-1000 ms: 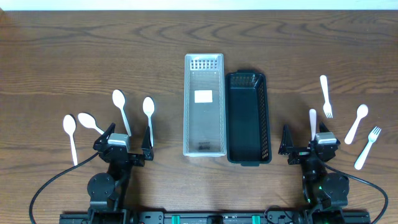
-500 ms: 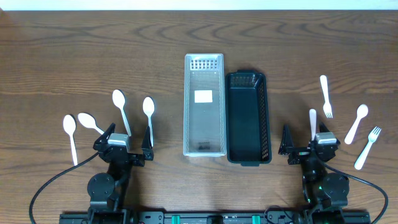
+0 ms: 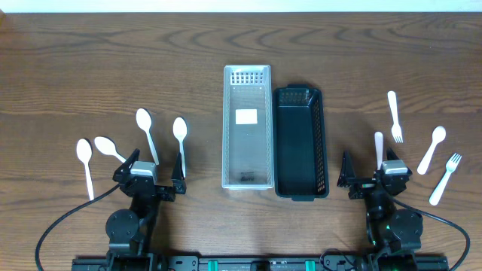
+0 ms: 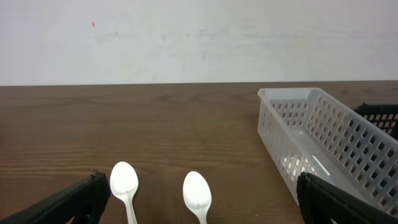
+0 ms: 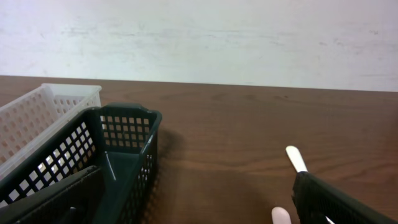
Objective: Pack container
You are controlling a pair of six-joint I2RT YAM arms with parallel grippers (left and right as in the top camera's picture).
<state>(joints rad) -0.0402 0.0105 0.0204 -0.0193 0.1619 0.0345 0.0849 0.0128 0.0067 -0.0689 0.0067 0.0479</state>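
Observation:
A white slotted basket (image 3: 247,177) and a dark green basket (image 3: 300,192) stand side by side at the table's middle, both empty. Several white spoons lie at the left; two of them (image 3: 146,129) (image 3: 180,135) lie just ahead of my left gripper (image 3: 147,172), which is open and empty. They also show in the left wrist view (image 4: 124,182) (image 4: 197,191). At the right lie white forks (image 3: 394,114) (image 3: 445,178), a spoon (image 3: 431,148) and a handle (image 3: 378,147). My right gripper (image 3: 373,172) is open and empty beside the dark basket (image 5: 127,155).
The white basket (image 4: 323,137) sits to the right in the left wrist view. A white wall bounds the table's far edge. Cables run from both arm bases at the front edge.

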